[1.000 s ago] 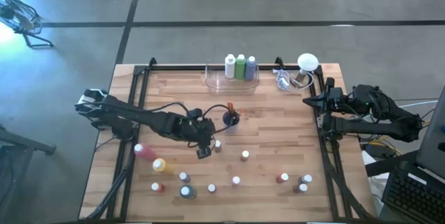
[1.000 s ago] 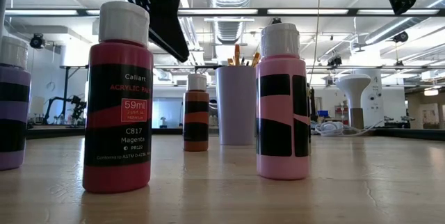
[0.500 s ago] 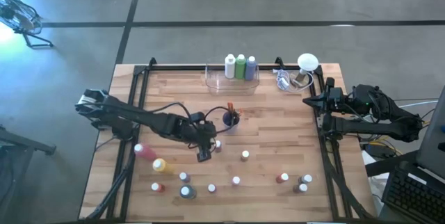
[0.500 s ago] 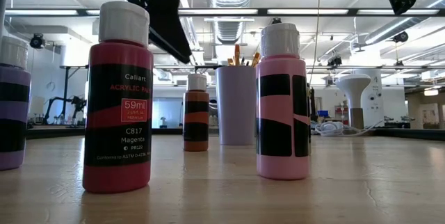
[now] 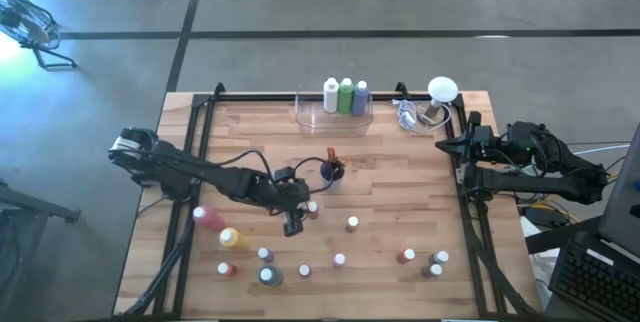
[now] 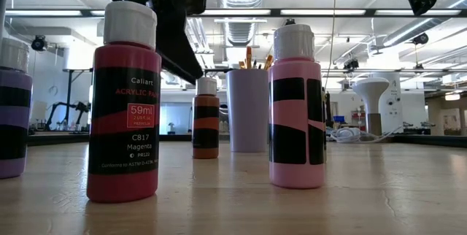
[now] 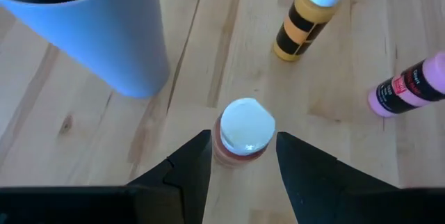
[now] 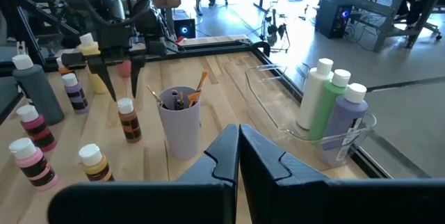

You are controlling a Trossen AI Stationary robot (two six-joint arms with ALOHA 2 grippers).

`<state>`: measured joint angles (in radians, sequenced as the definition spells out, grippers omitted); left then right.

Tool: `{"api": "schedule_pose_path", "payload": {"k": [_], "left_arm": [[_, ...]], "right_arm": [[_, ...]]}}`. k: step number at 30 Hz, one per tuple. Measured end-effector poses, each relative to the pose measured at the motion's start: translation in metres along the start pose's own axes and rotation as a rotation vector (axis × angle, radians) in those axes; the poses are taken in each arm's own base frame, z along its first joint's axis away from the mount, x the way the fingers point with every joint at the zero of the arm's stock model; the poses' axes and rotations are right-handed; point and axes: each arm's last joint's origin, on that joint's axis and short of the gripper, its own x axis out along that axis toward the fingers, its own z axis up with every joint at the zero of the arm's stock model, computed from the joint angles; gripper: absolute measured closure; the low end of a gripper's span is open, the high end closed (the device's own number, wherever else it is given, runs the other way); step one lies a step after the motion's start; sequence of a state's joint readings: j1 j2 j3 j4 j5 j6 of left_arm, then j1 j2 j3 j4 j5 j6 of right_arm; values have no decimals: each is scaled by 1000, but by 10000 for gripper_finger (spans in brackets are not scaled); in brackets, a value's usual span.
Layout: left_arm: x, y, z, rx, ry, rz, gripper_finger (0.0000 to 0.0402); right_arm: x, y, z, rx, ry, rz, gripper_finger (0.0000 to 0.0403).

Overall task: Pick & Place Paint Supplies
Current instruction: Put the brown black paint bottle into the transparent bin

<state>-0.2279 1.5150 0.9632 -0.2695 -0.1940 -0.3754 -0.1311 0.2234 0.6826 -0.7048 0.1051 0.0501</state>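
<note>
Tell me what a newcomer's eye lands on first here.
The left gripper at mid-table, its open jaws straddling a white-capped brown bottle beside the brush cup. Then the small bottles scattered along the near edge, and three tall bottles in a clear bin at the far edge.

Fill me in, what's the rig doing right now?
The left gripper hangs open over a small brown paint bottle beside the brush cup, fingers either side of its white cap, not yet closed. The right gripper is shut, parked at the table's right edge. Other bottles stand scattered on the table.
</note>
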Motion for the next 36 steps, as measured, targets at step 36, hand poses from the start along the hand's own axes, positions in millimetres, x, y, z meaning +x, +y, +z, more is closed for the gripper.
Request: {"api": "schedule_pose_path", "payload": {"k": [36], "left_arm": [[23, -1, -11, 27, -71, -40, 238]], "right_arm": [[0, 0, 0, 0, 0, 0, 394]]}}
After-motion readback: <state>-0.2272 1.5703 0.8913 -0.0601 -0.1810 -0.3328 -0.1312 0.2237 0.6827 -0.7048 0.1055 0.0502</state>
